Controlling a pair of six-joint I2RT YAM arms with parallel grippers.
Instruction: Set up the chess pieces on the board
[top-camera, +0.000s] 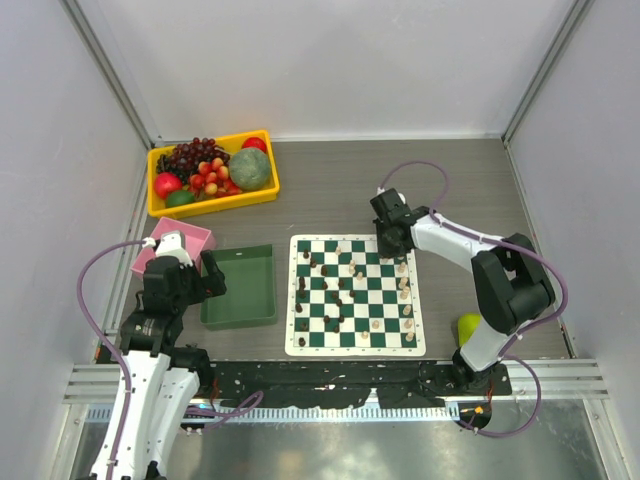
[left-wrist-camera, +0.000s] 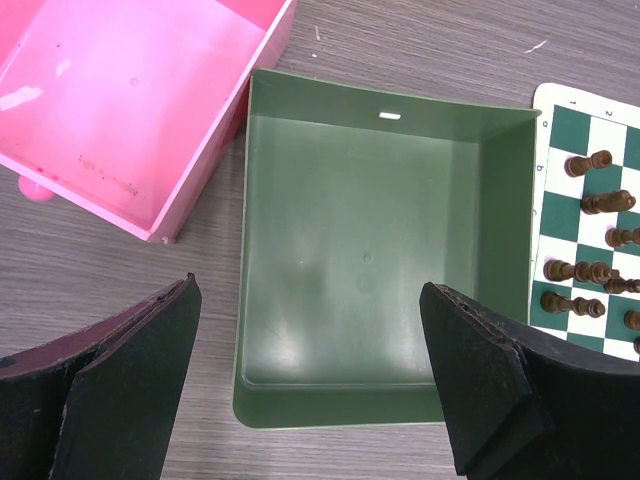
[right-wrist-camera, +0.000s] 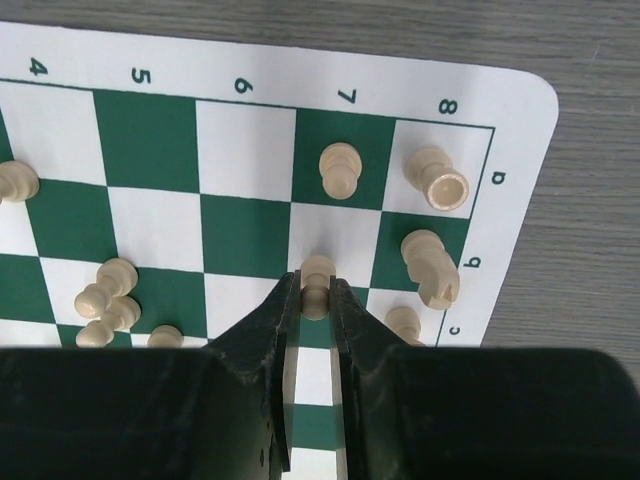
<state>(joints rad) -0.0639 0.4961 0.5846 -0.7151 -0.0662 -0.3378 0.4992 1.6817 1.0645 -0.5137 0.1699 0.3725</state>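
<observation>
The green and white board (top-camera: 356, 345) lies mid-table with dark pieces (top-camera: 327, 295) on its left half and cream pieces (top-camera: 405, 290) on its right. My right gripper (right-wrist-camera: 317, 293) is shut on a cream pawn (right-wrist-camera: 318, 270) over the board's far right corner, beside a standing cream pawn (right-wrist-camera: 340, 170), a rook (right-wrist-camera: 440, 180) and a knight (right-wrist-camera: 432, 266). In the top view it (top-camera: 392, 243) is at the board's far right. My left gripper (left-wrist-camera: 310, 380) is open and empty over the left rim of the green tray (left-wrist-camera: 300, 412). Dark pieces (left-wrist-camera: 588, 205) show at that view's right edge.
The green tray (top-camera: 240, 318) lies left of the board, with a pink tray (top-camera: 198, 234) behind it. A yellow bin (top-camera: 212, 205) of toy fruit stands at the far left. A yellow-green fruit (top-camera: 468, 326) lies by the right arm's base.
</observation>
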